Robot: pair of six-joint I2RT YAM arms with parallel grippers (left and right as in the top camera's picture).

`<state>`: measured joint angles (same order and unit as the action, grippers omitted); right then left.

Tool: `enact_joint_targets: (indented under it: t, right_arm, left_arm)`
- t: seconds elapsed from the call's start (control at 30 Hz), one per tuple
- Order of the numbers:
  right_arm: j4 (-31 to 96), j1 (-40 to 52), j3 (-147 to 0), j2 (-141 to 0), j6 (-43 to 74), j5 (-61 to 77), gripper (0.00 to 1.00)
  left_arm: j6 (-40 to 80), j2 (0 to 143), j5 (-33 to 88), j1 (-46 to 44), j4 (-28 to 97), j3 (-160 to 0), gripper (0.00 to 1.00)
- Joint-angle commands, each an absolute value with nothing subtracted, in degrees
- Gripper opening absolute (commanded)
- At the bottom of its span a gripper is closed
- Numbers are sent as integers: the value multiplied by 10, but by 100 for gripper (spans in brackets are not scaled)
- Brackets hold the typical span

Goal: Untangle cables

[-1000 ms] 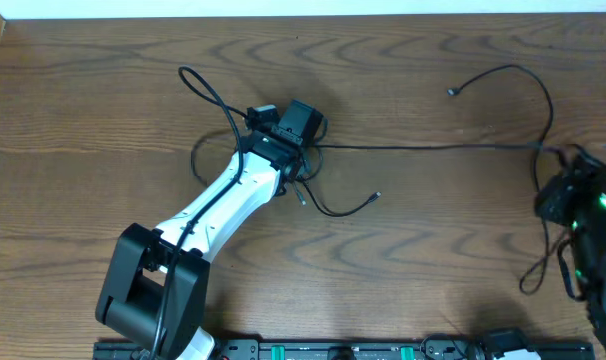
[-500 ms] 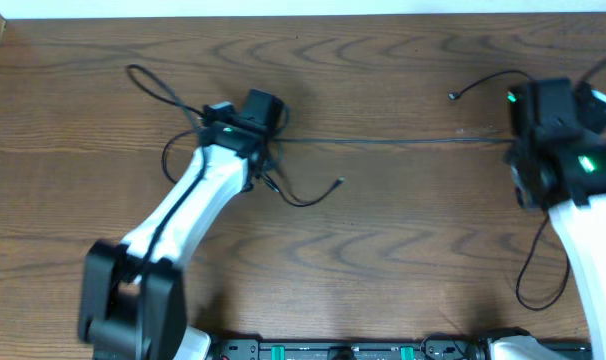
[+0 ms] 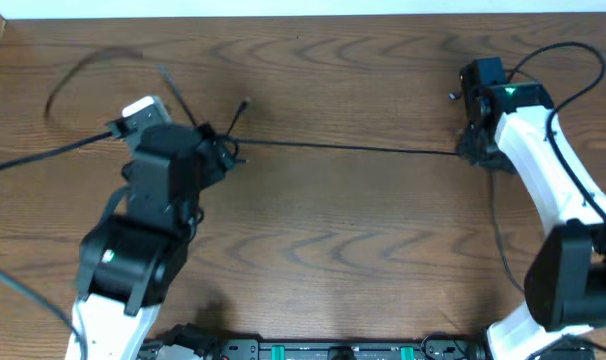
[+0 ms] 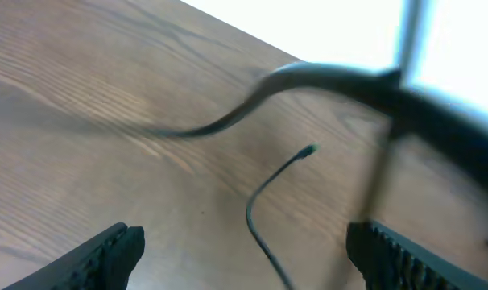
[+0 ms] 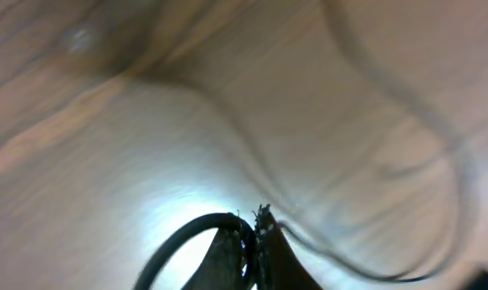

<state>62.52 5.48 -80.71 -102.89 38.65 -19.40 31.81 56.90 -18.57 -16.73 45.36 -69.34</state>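
Crosswise, one taut black cable [image 3: 353, 147].

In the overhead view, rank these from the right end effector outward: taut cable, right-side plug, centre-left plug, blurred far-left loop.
From the right end effector:
1. Taut cable: in its grip, running left.
2. Right-side plug: just beyond it, toward the far edge.
3. Centre-left plug: left of centre, far side.
4. Blurred loop: far left.

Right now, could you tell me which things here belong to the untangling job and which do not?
Job: cables, left gripper, right gripper shut on one cable.
Not the job: right arm's own wire, base rail, table.
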Motion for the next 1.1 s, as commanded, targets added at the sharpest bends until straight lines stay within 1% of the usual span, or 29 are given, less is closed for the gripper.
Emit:
enact_joint_targets:
  t: [0.0, 0.03, 0.07, 0.1, 0.13, 0.17, 0.2, 0.23, 0.27, 0.37, 0.47, 0.53, 0.57, 0.63, 0.7, 0.73, 0.8, 0.87, 0.9, 1.03, 1.07]
  right_arm:
    - [599, -16, -805, -1072, 298, -193, 1]
    - [588, -20, -805, -1072, 265, -151, 1]
    - [580, -23, -805, -1071, 241, -116, 4]
    - [574, -25, -805, -1066, 218, -80, 15]
    - [568, -27, -805, -1063, 194, -43, 29]
    - [563, -27, -805, -1058, 167, 1, 36]
    - [559, -27, -805, -1053, 141, 42, 40]
    - [557, -27, -805, -1044, 106, 94, 44]
    - [557, -27, -805, -1038, 83, 124, 46]
    - [559, -26, -805, -1011, -32, 263, 53]
    - [561, -26, -805, -979, -132, 397, 61]
    - [561, -25, -805, -959, -175, 456, 72]
    - [561, -25, -805, -951, -188, 477, 75]
    - [562, -24, -805, -937, -210, 520, 78]
    - [562, -18, -805, -932, -220, 547, 78]
    - [565, -11, -805, -932, -220, 558, 77]
    - [579, 2, -805, -933, -255, 565, 76]
    - [604, 19, -805, -933, -316, 584, 77]
    - [624, 32, -805, -933, -365, 602, 77]
    - [679, 80, -805, -933, -513, 621, 82]
    - [685, 92, -805, -933, -534, 621, 83]
  left_arm:
    - [344, 507, -250, -128, 452, -713, 86]
    - [336, 503, -234, -128, 457, -713, 86]
    - [327, 503, -220, -128, 459, -713, 86]
    - [311, 505, -198, -128, 463, -712, 86]
    - [292, 509, -175, -128, 465, -710, 86]
    - [275, 515, -154, -128, 465, -709, 86]
    - [259, 522, -132, -128, 465, -707, 86]
    - [238, 532, -103, -128, 467, -705, 86]
    - [220, 541, -80, -128, 468, -705, 86]
    - [175, 578, -12, -128, 476, -705, 86]
    - [150, 620, 22, -129, 488, -705, 86]
    - [146, 650, 37, -130, 500, -705, 86]
    - [146, 665, 47, -130, 505, -705, 86]
    - [146, 693, 74, -130, 510, -705, 86]
    - [127, 712, 115, -130, 509, -705, 86]
    - [93, 724, 164, -130, 507, -705, 86]
    - [54, 734, 217, -130, 510, -705, 86]
    - [20, 738, 254, -130, 519, -705, 86]
    - [9, 738, 262, -130, 527, -705, 86]
    - [5, 738, 264, -130, 546, -705, 86]
    - [5, 738, 264, -130, 550, -705, 86]
